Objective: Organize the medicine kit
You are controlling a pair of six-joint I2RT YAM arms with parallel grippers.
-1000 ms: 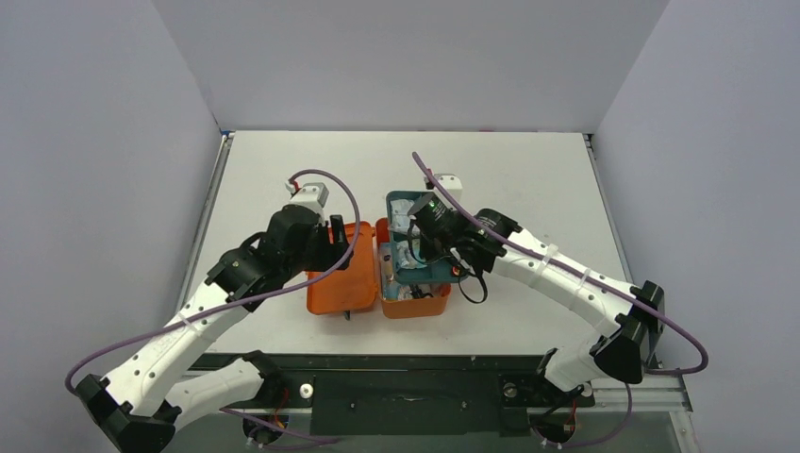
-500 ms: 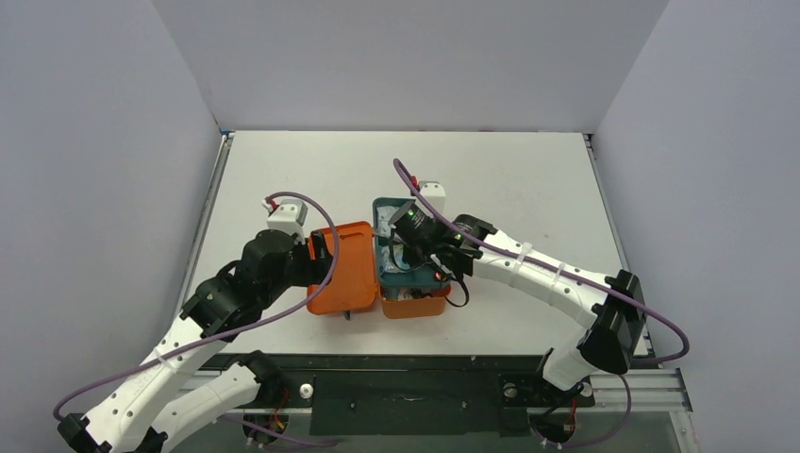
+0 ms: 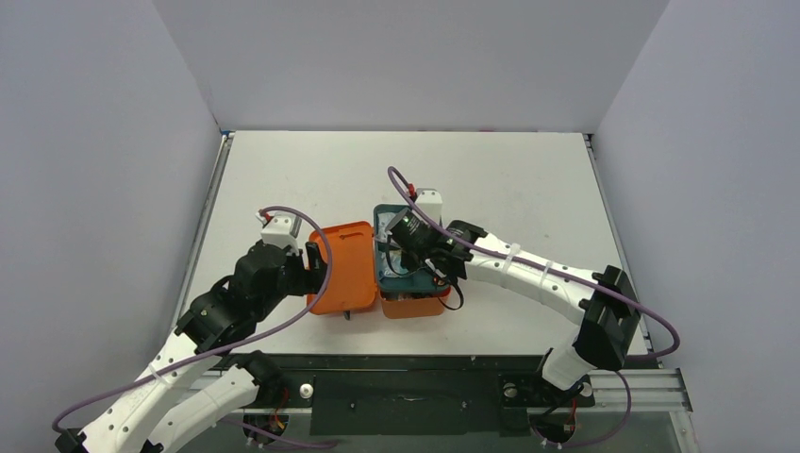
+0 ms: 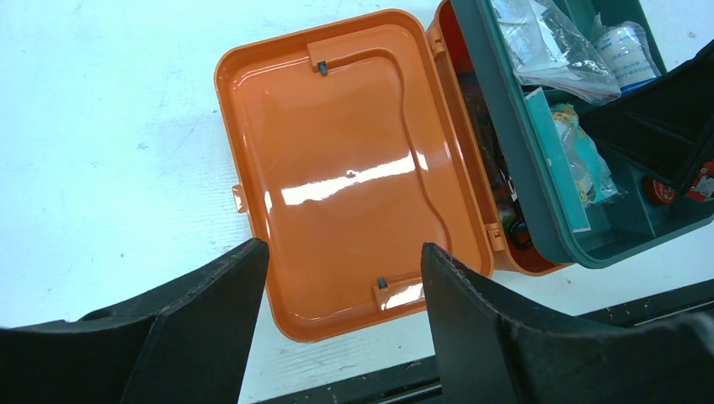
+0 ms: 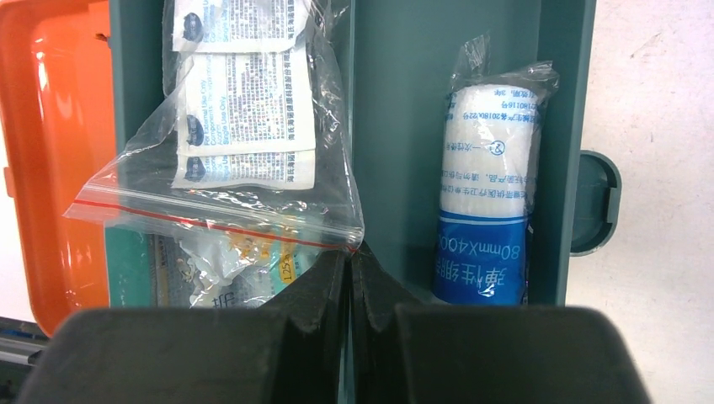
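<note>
With my right hand (image 5: 348, 263) closed on the teal tray's divider, I'd lower the tray into the medicine kit's (image 3: 415, 308) orange box, keeping my spread left hand (image 4: 343, 252) off the lid (image 4: 345, 143).

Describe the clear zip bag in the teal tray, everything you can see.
The clear zip bag is thin, crinkled, glossy plastic with a red line along its zip end. Inside are white printed sachets, overlapping in a row. It lies in the teal tray, in the left compartment of the right wrist view, partly over other wrapped packets. Its zip-end corner is by the divider, which looks pinched between the shut right fingers.
</note>
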